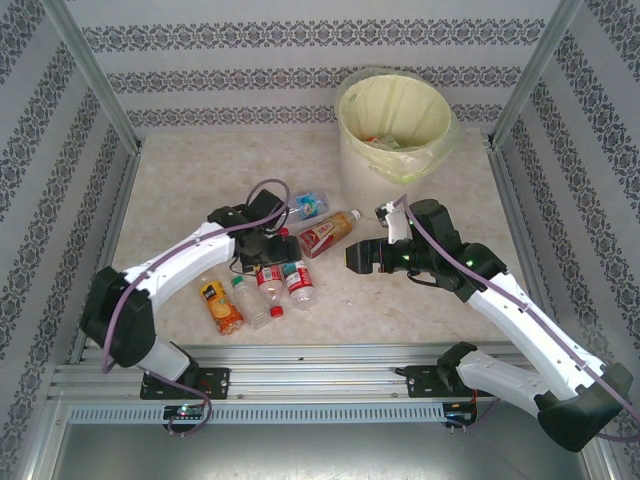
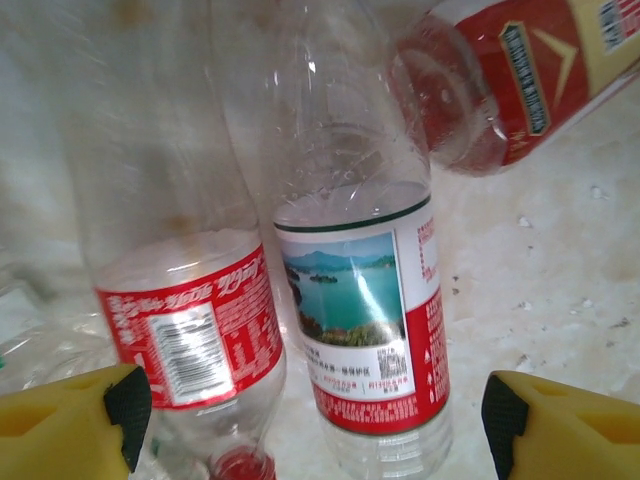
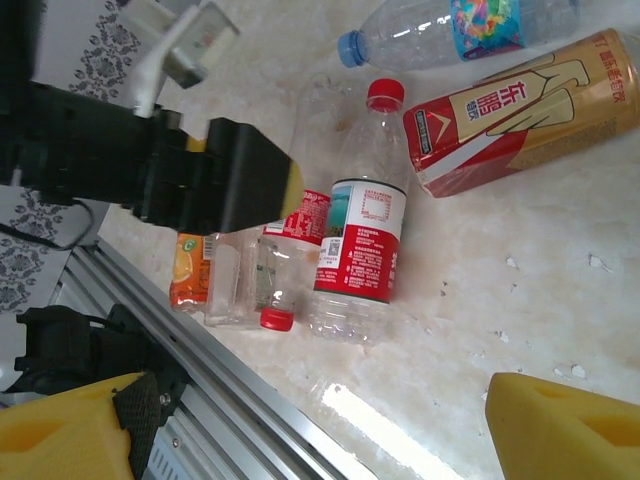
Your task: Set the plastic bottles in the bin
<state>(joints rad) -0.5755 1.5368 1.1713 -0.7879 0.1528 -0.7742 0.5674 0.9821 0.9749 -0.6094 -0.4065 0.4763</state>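
The left gripper (image 2: 315,415) hung wide open over two red-labelled bottles (image 2: 370,330) on the table (image 2: 560,280), while the right gripper (image 3: 310,420) gaped empty nearby.

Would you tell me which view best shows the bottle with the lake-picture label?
The right wrist view: the whole lake-picture bottle shows, cap to base. Left wrist crops its ends; top external shows it small.

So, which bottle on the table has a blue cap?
The clear bottle with the multicoloured label, lying just beyond the gold-and-red bottle.
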